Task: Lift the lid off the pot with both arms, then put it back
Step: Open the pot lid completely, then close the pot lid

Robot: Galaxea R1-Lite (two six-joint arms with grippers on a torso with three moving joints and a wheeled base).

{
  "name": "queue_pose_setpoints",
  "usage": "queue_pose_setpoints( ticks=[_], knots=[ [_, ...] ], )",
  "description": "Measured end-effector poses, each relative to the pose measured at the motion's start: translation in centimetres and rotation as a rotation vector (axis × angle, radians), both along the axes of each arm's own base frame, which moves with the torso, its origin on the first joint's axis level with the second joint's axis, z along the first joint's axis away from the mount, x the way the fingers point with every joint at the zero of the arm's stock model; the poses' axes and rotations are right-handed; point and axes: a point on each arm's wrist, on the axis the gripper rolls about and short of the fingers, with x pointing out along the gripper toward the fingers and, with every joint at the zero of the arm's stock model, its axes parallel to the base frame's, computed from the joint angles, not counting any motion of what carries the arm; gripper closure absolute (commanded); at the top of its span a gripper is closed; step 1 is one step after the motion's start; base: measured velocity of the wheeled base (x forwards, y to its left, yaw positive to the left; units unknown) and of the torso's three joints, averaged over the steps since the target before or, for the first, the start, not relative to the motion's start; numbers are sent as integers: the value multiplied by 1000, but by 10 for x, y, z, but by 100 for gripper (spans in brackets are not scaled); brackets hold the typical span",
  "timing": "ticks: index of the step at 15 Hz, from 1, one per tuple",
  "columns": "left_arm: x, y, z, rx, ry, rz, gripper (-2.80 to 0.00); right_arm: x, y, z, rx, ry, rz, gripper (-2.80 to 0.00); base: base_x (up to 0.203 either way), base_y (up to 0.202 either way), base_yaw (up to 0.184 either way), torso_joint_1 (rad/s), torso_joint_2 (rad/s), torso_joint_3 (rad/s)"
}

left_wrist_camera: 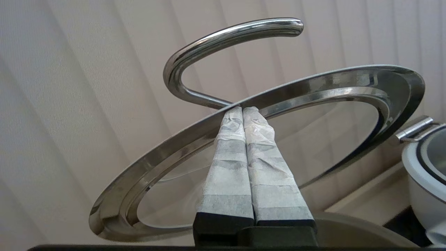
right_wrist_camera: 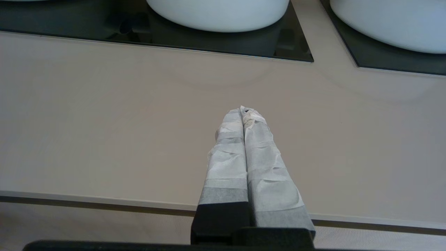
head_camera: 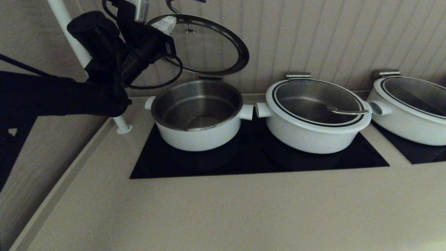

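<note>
The lid (head_camera: 204, 45) stood open on its hinge, the closed left gripper (left_wrist_camera: 243, 111) just at it; right gripper (right_wrist_camera: 244, 111) shut, idle.

I count three white pots in front of me: one open pot (head_camera: 198, 115), one middle pot (head_camera: 313, 122) and one far pot (head_camera: 411, 108). I count three glass lids: one raised lid (head_camera: 212, 45) standing tilted above the open pot, and two more resting on the other two pots. I see two black cooktop panels: a wide panel (head_camera: 258, 157) under two pots and a second panel (head_camera: 425, 153) under the third. One white pole (head_camera: 69, 35) stands by the corner.
</note>
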Motion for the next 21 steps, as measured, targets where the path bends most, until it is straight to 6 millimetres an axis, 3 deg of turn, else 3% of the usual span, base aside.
queue_pose_setpoints(
  ticks=[11,17,21],
  knots=[
    [-49,12,-20,34,146,5,0,0,0,0,0,0,0,0,0,0,0,0,0,0],
    [-68,19,5,23,81,9,0,0,0,0,0,0,0,0,0,0,0,0,0,0],
    [-69,31,26,23,66,36,0,0,0,0,0,0,0,0,0,0,0,0,0,0]
  ],
)
